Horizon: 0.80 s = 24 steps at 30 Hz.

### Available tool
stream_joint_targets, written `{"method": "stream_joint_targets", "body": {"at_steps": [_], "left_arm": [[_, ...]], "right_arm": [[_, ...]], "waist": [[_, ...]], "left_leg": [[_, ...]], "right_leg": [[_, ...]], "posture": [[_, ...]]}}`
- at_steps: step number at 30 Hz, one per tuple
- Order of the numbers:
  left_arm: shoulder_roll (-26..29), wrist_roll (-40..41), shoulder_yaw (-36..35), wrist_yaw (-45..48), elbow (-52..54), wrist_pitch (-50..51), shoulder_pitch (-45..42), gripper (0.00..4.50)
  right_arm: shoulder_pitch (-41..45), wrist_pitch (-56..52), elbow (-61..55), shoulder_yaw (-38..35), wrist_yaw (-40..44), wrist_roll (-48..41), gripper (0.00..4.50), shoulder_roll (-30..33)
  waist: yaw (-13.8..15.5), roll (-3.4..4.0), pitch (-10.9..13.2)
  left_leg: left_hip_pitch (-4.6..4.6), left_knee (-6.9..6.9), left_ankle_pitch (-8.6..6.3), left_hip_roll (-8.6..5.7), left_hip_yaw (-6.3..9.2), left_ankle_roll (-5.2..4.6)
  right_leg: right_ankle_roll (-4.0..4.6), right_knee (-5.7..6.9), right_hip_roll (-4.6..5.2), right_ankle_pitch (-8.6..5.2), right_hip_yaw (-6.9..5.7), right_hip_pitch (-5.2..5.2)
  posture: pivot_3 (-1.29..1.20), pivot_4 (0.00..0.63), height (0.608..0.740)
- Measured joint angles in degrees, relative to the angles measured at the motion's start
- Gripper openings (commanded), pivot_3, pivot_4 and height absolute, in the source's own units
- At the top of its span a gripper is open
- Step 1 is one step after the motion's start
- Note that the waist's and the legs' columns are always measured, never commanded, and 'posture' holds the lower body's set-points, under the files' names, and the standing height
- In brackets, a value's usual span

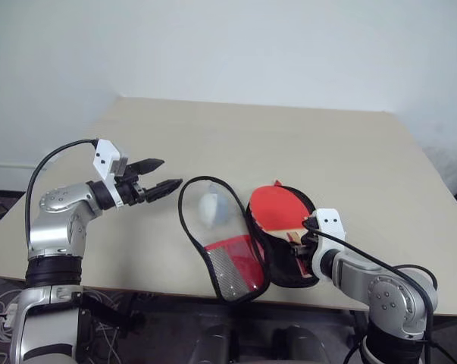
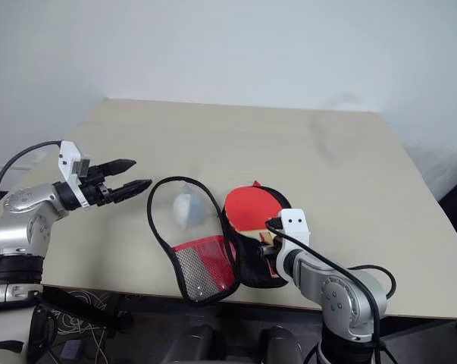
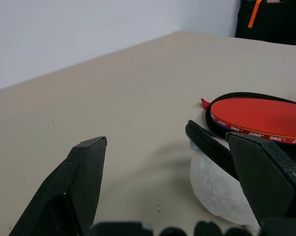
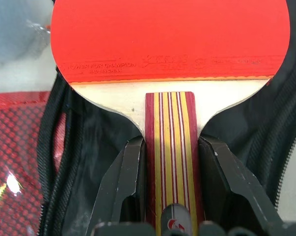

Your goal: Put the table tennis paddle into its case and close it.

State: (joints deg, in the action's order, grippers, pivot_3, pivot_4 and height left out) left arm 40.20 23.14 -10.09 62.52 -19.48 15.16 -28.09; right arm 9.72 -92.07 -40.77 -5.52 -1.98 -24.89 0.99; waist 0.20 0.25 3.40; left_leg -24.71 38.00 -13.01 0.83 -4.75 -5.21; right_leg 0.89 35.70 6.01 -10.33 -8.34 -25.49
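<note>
The table tennis paddle [image 1: 280, 208] is lying inside the black half of the opened case [image 1: 277, 258], near the table's [image 1: 327, 144] front edge, red face up and its blade toward the far edge while its striped handle [image 4: 170, 162] is pointing back at the robot. The right gripper [image 4: 170, 167] is clamping that handle from both sides, one black finger on each flank, so the paddle's long axis is running straight along the fingers. The case's other half, the flap [image 1: 232, 265] with its red mesh pocket, is lying spread toward the left edge, a pale wad [image 1: 211, 208] resting within its black edging. The left gripper [image 1: 156, 178] is hovering just beyond that flap with its fingers wide apart and holding nothing, making it the nearer arm for folding the flap over the paddle.
</note>
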Motion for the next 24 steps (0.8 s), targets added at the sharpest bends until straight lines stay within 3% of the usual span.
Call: {"method": "stream_joint_targets", "body": {"at_steps": [24], "left_arm": [[0.0,0.0,0.0,-0.3,0.1,0.0,0.3,4.14]], "right_arm": [[0.2,0.0,0.1,-2.0,-3.4,-2.1,1.14,1.0]], "waist": [[0.0,0.01,0.0]], "left_leg": [[0.0,-0.01,0.0,0.0,-0.07,0.0]], "right_leg": [[0.0,-0.01,0.01,0.0,0.06,-0.02]], "posture": [[0.0,0.0,0.715]]}}
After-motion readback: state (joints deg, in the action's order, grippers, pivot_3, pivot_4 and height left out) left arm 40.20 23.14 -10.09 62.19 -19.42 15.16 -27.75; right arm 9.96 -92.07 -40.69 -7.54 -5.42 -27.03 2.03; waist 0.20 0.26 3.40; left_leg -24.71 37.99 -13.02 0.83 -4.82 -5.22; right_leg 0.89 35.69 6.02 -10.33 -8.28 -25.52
